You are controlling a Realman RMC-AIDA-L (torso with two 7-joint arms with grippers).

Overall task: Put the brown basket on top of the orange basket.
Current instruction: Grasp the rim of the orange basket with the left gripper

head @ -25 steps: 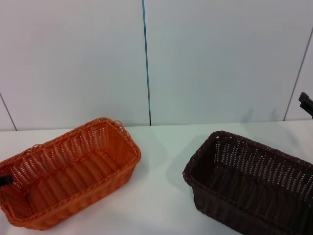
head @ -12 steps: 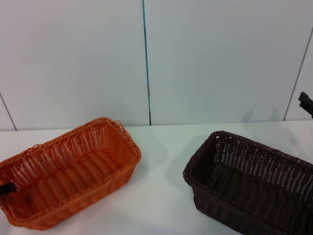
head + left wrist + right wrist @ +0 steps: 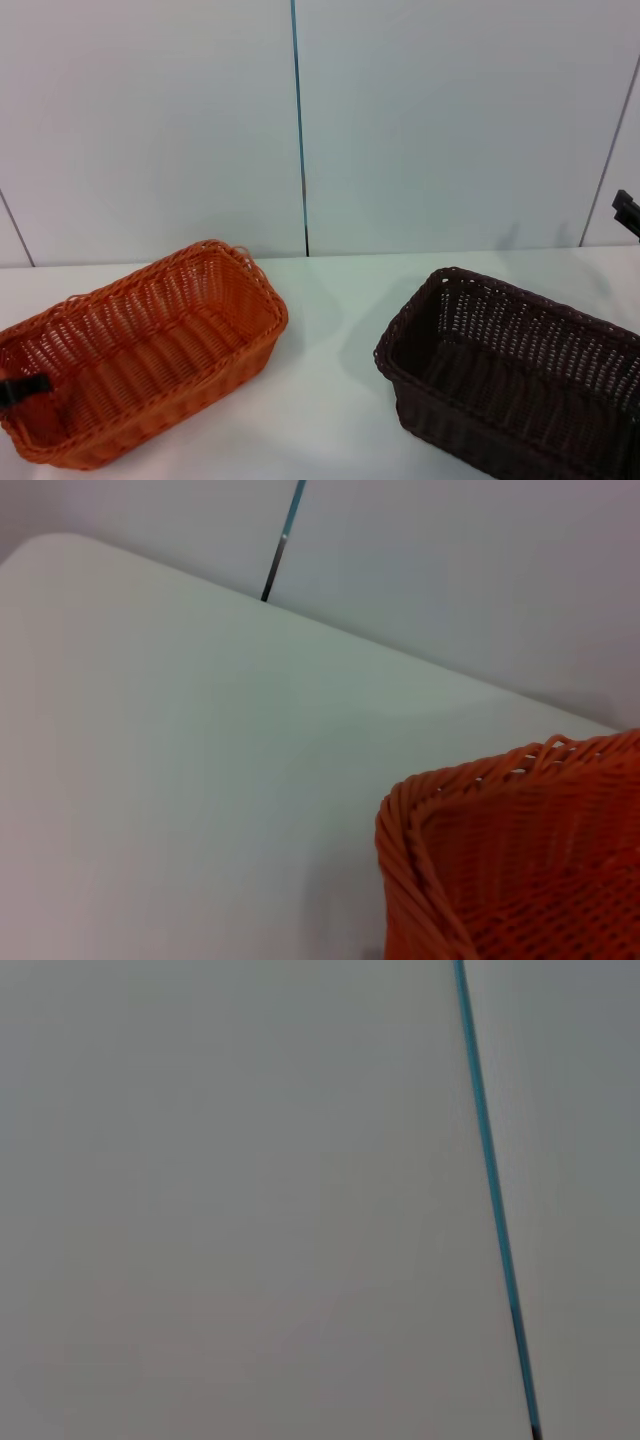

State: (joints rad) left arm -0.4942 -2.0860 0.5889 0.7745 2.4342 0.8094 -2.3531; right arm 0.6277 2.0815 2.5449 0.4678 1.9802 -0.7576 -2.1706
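Nearest me, at the front of the white table (image 3: 330, 400), the two baskets sit well apart, neither one lifted. The orange basket (image 3: 140, 350) lies on the robot's left, angled across its corner, and the brown basket (image 3: 515, 375) sits on the right, running out past the near right edge of the head view, so its far end is hidden from me. A dark tip of the left gripper (image 3: 22, 388) shows at the near left end of the orange basket, right at the rim; I would guess it is touching or just over the weave, but so little of it is visible that I cannot tell whether its jaws are apart or together. That is my worry: the task calls for the brown basket to move, and if this arm closes on the orange rim or nudges it, the base could skid or turn and leave a poor landing spot. The open weave could also snag a fingertip. Further back and off to the right, a sliver of the right gripper (image 3: 626, 212) hangs above the table against the wall, apart from the brown basket; its jaws cannot be judged either. If it grips one short end only, the long basket may tip as it rises and land crooked on the orange rim. Behind everything stands the pale panelled wall (image 3: 450, 120).
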